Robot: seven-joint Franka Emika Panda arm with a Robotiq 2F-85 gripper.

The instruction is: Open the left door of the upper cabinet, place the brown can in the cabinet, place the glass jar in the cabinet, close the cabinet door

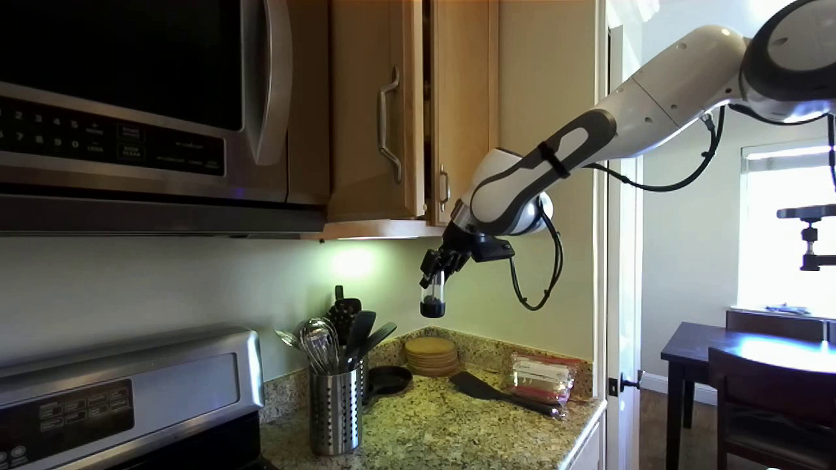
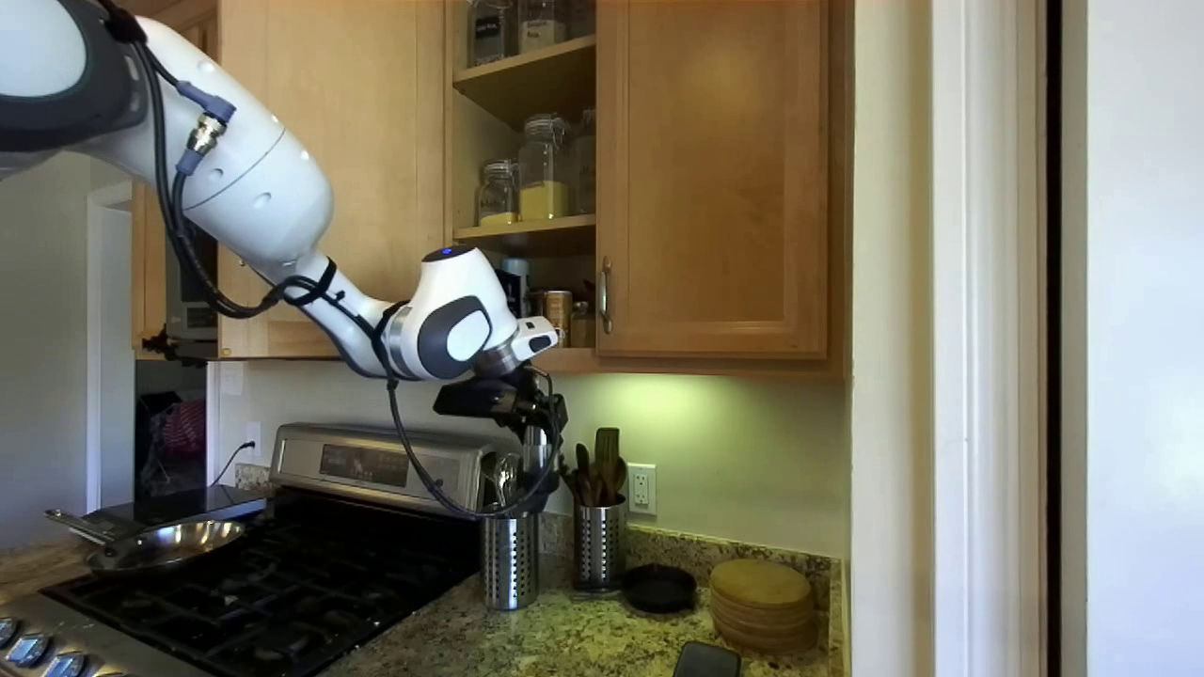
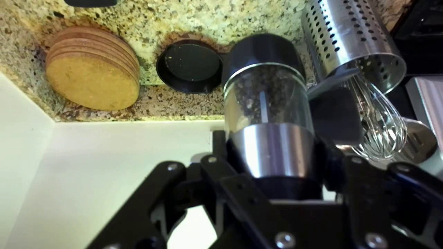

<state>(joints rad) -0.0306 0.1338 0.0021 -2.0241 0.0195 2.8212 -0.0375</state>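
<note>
Claw point(image 3: 275, 157) pinches glass jar point(image 3: 268, 97) — brown can point(image 2: 558, 312) shows only in an exterior view.

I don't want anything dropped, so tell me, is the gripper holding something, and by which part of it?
The gripper holds the glass jar by its silver-banded end; the opposite end, with the dark cap, hangs free below.

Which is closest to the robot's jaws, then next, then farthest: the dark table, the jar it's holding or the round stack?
In an exterior view:
1. Jar: held in the jaws.
2. Round stack: below, on the counter.
3. Dark table: way off at the picture's right.
</note>
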